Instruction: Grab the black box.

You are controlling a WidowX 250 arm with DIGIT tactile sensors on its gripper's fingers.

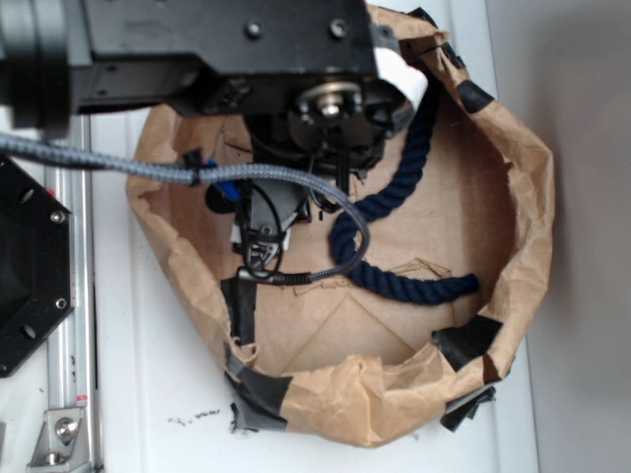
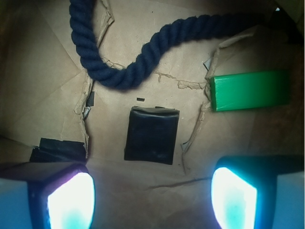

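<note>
**Ana:** End effector (image 1: 258,258) first, from the exterior view: can you read it?

**Ben:** Barely. It hangs inside the crumpled brown paper basin (image 1: 523,197), low on its left side, with the arm's black housing and a grey braided cable (image 1: 296,177) over it. From this view I cannot tell how wide the fingers stand, and the small flat glossy black box is hidden under the arm. A thick navy rope (image 1: 394,212) curls to the right of the end effector.

**Ana:** And the wrist view?

**Ben:** Much clearer. The end effector (image 2: 152,191) is spread wide and holds nothing; its two glowing pads (image 2: 71,200) sit at the bottom corners. The black box (image 2: 152,135) lies flat on the paper floor straight ahead of the gap, just left of its midline, not touching either pad.

**Ana:** Its axis?

**Ben:** Slightly longer running away from the end effector, so the narrower width faces the fingers. Its wrapping is wrinkled and dully shiny.

**Ana:** Neighbours?

**Ben:** A green rectangular block (image 2: 250,90) ahead to the right, clear of the box; the rope beyond it.
</note>
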